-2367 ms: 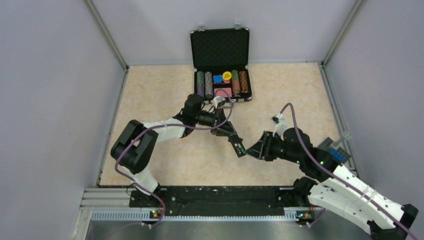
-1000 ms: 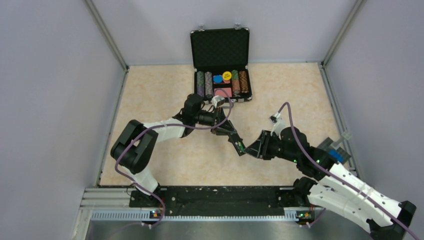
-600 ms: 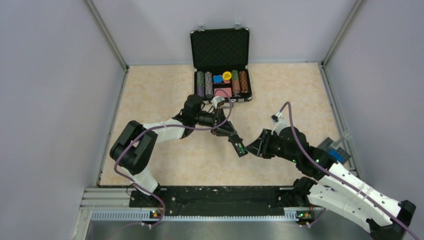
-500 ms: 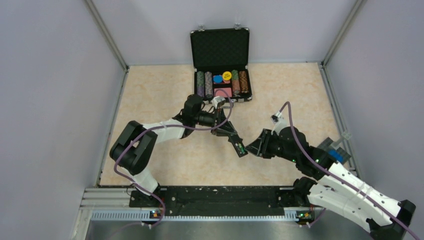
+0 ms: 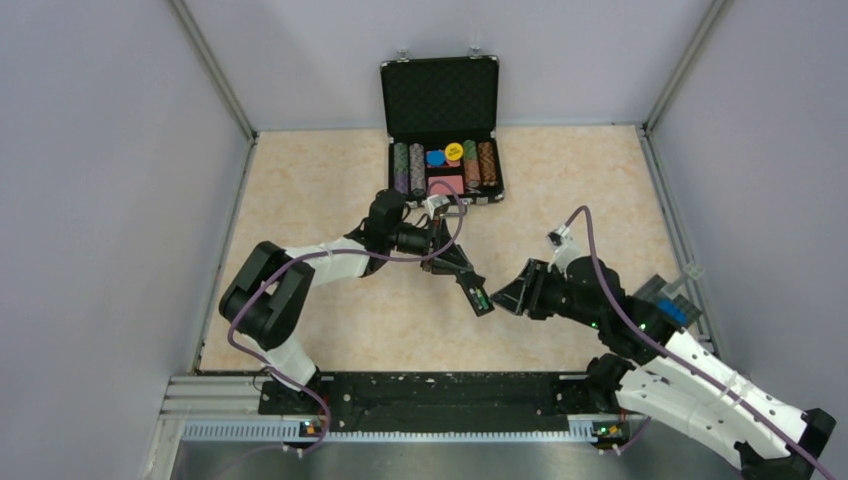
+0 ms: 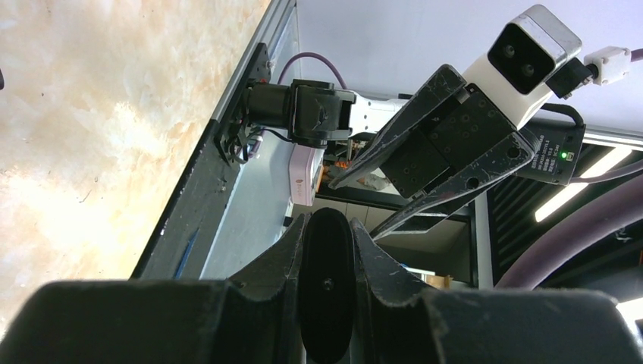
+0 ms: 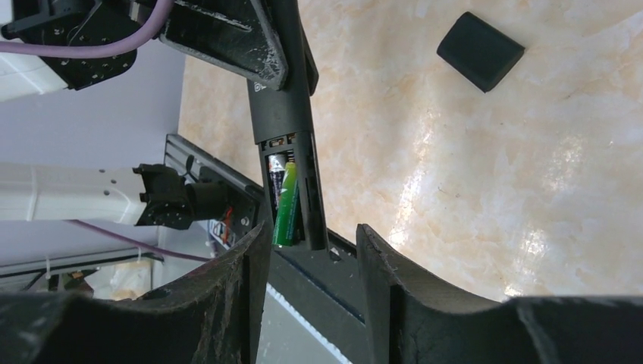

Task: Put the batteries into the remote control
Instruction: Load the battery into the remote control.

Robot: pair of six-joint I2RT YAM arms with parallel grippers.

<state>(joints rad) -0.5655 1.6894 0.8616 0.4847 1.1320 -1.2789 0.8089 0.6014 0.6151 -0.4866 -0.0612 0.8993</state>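
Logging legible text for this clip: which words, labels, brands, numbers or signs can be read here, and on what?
No text can be read in any view.
batteries in the remote control: any print is too blurred to read.
yellow chip in the case: any marking is too small to read.

**Matt black plastic over a polished stone-look top**

The table (image 5: 320,190) looks like beige marbled laminate, smooth, with bright glare patches. The remote control (image 7: 284,98) is matt black plastic; the batteries (image 7: 286,201) in it wear a glossy green wrap. The cover piece (image 7: 480,51) is the same dull black. The fingers (image 7: 227,296) of the right gripper (image 7: 312,235) are black plastic, scuffed and speckled pale. The case (image 5: 440,95) shows dimpled foam lining, metal-edged.
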